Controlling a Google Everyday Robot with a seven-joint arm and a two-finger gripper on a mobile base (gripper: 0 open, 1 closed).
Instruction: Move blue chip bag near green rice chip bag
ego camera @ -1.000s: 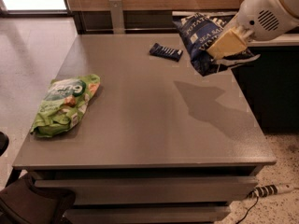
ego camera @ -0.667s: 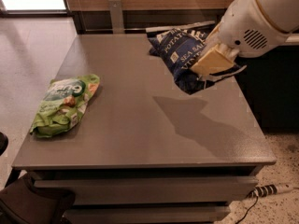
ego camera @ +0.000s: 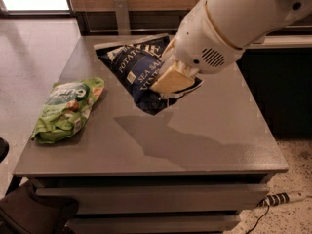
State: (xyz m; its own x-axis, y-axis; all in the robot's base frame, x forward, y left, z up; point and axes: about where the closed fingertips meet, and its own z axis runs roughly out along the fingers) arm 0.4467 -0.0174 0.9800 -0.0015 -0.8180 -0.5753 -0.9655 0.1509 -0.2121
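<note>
My gripper is shut on the blue chip bag, a dark navy glossy bag with white lettering. It holds the bag in the air above the middle of the grey table, and a tan finger presses on the bag's right side. The green rice chip bag lies flat near the table's left edge, to the left of and below the held bag, apart from it. My white arm reaches in from the upper right.
The table has drawers below its front edge. A dark counter stands to the right. A power strip lies on the floor at lower right. A dark object sits at lower left.
My gripper has carried the blue chip bag leftward from the table's far right toward the middle, closer to the green bag. The small dark wrapper seen at the back is now hidden.
</note>
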